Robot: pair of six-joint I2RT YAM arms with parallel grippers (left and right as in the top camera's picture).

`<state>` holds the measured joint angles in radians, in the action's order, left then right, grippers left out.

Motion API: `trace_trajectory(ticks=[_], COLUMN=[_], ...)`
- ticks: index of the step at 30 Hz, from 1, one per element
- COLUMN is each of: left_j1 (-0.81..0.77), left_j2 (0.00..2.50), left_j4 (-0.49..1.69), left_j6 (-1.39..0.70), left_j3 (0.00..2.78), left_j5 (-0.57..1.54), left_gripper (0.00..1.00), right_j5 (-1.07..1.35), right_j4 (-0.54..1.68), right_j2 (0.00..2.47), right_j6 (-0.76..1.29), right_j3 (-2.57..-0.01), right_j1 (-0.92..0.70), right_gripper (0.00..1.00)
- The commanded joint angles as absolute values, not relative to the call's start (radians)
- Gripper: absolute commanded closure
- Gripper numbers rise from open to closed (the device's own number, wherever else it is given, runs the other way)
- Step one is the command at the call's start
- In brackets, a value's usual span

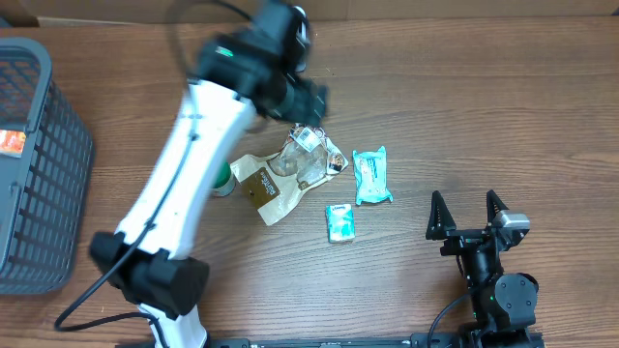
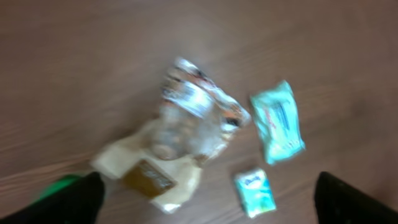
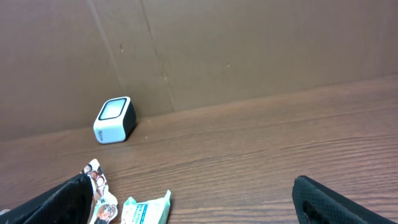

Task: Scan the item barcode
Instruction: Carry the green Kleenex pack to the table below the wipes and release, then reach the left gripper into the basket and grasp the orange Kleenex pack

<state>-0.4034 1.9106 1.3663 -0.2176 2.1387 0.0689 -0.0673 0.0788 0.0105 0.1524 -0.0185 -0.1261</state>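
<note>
Overhead, the clear snack bag (image 1: 308,159) lies on the table (image 1: 464,97), touching a brown pouch (image 1: 259,188), a teal packet (image 1: 371,176) just beside it. The left gripper (image 2: 210,183) hangs above the bag, jaws wide and empty; the right gripper (image 1: 466,222), well apart from it, gapes empty too. The scanner (image 3: 115,120) stands well beyond the bag, so lifting and scanning seem left to do.

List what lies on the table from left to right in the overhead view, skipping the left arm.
Dark basket → tan pouch → clear snack bag → small teal packet → larger teal packet → right gripper.
</note>
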Motion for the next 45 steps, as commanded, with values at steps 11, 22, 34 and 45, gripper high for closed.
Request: trace_trajectory(ticks=[11, 22, 34, 45], left_j1=[0.192, 0.591, 0.708, 0.791], left_j2=[1.894, 1.904, 2.14, 2.459], left_j4=[1.576, 1.518, 1.496, 1.43], left_j6=[-0.191, -0.264, -0.367, -0.238], left_j3=[2.714, 2.705, 2.704, 2.704], left_j5=[-0.035, 0.057, 0.016, 0.038], left_gripper=[0.0, 0.0, 0.0, 0.01], right_j5=[-0.077, -0.077, -0.077, -0.077], right_j4=[0.075, 0.075, 0.075, 0.075], right_j2=[0.004, 0.004, 0.004, 0.004], right_j6=[0.148, 0.149, 0.148, 0.148], right_j3=[-0.008, -0.008, -0.008, -0.008], right_j1=[-0.132, -0.132, -0.132, -0.132], right_gripper=[0.0, 0.0, 0.0, 0.0])
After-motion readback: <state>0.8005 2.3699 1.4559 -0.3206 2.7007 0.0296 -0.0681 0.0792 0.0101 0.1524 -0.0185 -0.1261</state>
